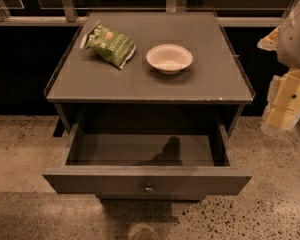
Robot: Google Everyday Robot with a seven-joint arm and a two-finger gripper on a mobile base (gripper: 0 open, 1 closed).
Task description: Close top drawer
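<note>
We see the arm point(297, 34) only at the right edge of view: a rounded white shell, smooth and slightly glossy, with an orange-tan patch on its left side. Below it sits the gripper point(285, 106), also at the right edge, about mid-height. It is a pale yellow blocky piece with whitish, rough-looking edging and one small dark dot (screw or hole, we can't tell) near its top. A dark seam separates the white shell from the yellow block.
</note>
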